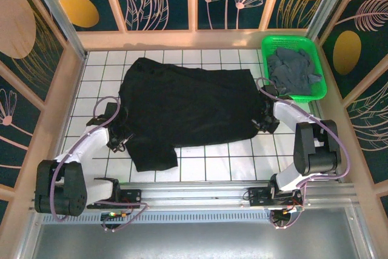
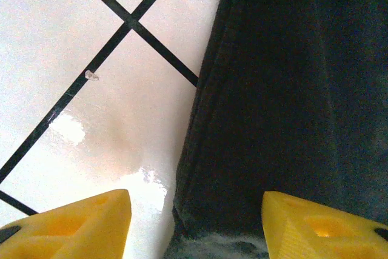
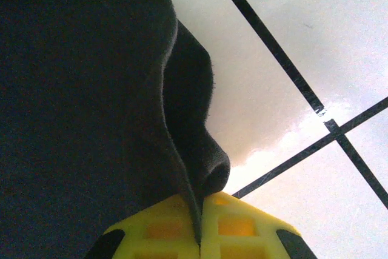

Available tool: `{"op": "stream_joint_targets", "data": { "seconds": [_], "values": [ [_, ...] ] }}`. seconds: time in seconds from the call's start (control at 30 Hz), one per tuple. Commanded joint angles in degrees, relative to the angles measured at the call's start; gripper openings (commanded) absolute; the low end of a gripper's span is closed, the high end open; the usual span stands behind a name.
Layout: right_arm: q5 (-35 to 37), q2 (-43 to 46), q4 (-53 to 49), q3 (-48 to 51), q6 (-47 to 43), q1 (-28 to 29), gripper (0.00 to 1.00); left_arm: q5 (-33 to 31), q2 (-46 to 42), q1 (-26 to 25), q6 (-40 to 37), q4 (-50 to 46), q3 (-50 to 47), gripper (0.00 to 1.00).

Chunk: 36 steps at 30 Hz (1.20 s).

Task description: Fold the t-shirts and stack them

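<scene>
Pinching black t-shirt [image 3: 79, 119] edge, right claw [image 3: 200, 219], left claw [image 2: 197, 225] spread

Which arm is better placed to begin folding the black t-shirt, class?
Probably the right. The right gripper is shut on the black t-shirt at its edge, ready to lift. The left gripper is open, astride the opposite edge, gripping nothing.

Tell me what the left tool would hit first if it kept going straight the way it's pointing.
Probably the black t-shirt: its edge lies right ahead of the open left tool, on the white tiled table. Depth is unclear.
</scene>
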<state>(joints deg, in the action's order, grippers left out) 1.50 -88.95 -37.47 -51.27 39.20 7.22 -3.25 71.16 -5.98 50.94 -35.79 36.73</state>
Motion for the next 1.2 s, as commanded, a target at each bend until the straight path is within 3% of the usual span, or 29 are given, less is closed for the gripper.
{"op": "stream_joint_targets", "data": {
  "seconds": [0.0, 0.17, 0.27, 0.37, 0.47, 0.5, 0.67, 0.97, 1.17],
  "values": [
    [-0.3, -0.1, -0.8, -0.4, -1.2, 0.0, 0.00, 0.5, 1.2, 0.4, 0.5, 3.1, -1.5, 0.59],
    [-0.3, 0.5, -0.8, -0.2, -1.0, 0.0, 0.00, 0.4, 1.6, 0.5, -0.1, 9.8, -3.5, 0.57],
    [-0.3, 1.0, -0.8, 0.3, -0.9, 0.0, 0.00, 2.0, 3.8, 0.5, -0.4, 13.9, -3.7, 0.50],
    [-1.6, 1.8, -0.8, 0.6, -0.8, 0.0, 0.00, 4.2, 5.5, 0.5, 0.2, 17.2, -4.4, 0.33],
    [-4.3, 3.4, 0.4, 0.0, -1.1, 0.0, 0.00, 6.2, 3.8, 0.5, 1.2, 19.8, -3.3, 0.03],
    [-5.7, 3.9, 1.0, -0.8, -1.7, 0.1, 0.00, 6.7, 3.3, 0.5, 1.2, 20.0, -1.9, 0.00],
    [-7.9, 3.1, 2.6, -13.6, -5.0, 1.1, 0.00, 6.7, 4.8, 1.1, 0.0, 17.6, 15.5, 0.00],
    [-5.5, -6.2, 2.6, -54.1, -6.5, 0.1, 0.00, 5.3, 12.0, 5.4, 4.9, 14.3, 53.3, 0.00],
    [-6.7, -1.0, 11.5, -61.9, -6.1, -0.1, 0.00, 0.7, 8.7, 5.6, 5.9, 16.2, 65.5, 0.00]
  ]
}}
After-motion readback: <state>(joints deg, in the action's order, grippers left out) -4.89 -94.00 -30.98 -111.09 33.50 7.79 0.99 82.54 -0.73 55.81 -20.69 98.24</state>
